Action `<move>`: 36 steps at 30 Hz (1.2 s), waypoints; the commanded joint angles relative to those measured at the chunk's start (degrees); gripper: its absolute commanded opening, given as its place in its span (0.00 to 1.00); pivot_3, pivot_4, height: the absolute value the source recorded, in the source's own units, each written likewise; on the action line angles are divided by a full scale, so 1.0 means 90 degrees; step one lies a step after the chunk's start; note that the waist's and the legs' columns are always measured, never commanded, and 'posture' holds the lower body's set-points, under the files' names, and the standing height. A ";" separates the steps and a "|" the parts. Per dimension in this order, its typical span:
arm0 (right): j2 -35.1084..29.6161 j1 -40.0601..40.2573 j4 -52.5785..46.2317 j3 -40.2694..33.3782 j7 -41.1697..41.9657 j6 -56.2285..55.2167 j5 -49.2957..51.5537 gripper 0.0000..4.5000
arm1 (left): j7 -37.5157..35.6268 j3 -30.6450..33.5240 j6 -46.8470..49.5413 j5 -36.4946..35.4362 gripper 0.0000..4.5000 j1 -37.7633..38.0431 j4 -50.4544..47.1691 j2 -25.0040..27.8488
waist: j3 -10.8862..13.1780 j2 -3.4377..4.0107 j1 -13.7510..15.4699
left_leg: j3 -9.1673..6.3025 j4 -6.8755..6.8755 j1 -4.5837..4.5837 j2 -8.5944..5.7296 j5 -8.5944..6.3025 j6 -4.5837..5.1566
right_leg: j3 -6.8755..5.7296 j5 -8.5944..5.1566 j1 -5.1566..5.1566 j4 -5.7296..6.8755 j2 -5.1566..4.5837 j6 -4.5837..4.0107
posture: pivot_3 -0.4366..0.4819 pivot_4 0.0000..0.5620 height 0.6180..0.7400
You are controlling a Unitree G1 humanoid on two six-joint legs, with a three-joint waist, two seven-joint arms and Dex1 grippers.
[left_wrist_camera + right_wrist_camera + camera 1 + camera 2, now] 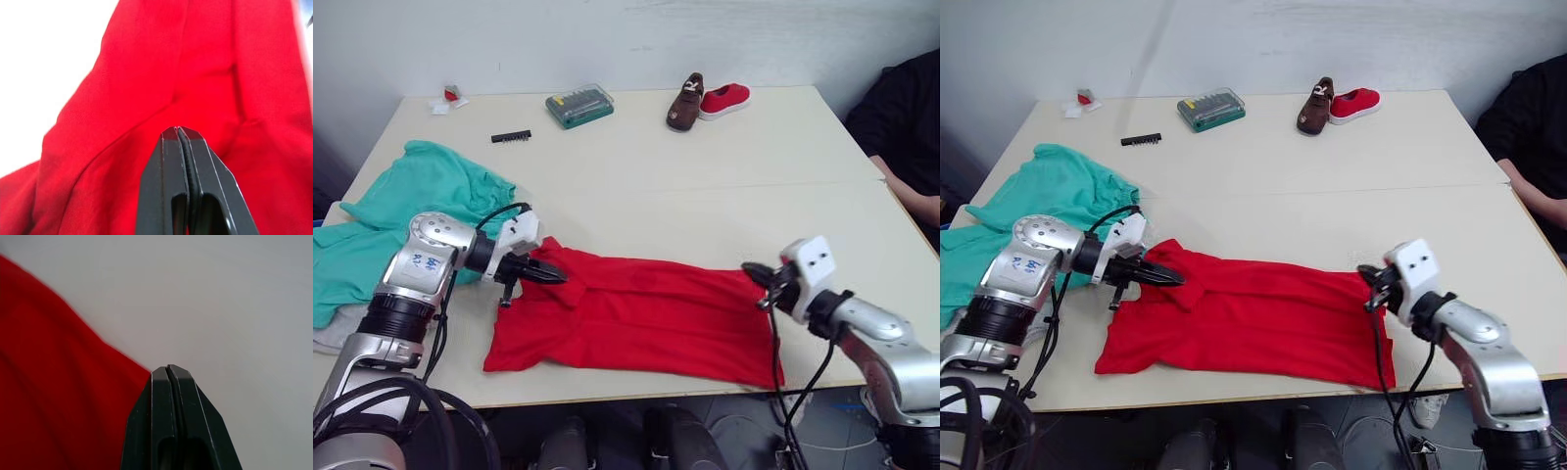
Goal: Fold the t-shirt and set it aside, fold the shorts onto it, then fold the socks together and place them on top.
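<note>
Two grippers flank the red t-shirt [641, 318], which lies across the lower middle of my head view near the table's [724, 186] front edge. My left gripper [551, 275] has its fingers pressed together over a raised fold at the shirt's left end (whether cloth is pinched, I cannot tell). My right gripper [752, 274], fingers likewise pressed together, sits at the right edge. Teal shorts [401, 211] lie at far left.
</note>
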 commanded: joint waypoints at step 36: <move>0.0300 0.3886 -0.3980 -0.2262 -0.0855 0.1893 0.2990 0.52 | -0.1180 -0.0822 -0.0755 0.0299 1.00 -0.2808 0.2495 -0.1233 | 0.0024 -0.0041 0.0088 | 0.0000 -0.0006 -0.0017 -0.0004 -0.0005 0.0006 | 0.0011 0.0000 -0.0023 0.0002 0.0009 -0.0003 | 0.48 0.27 1.00</move>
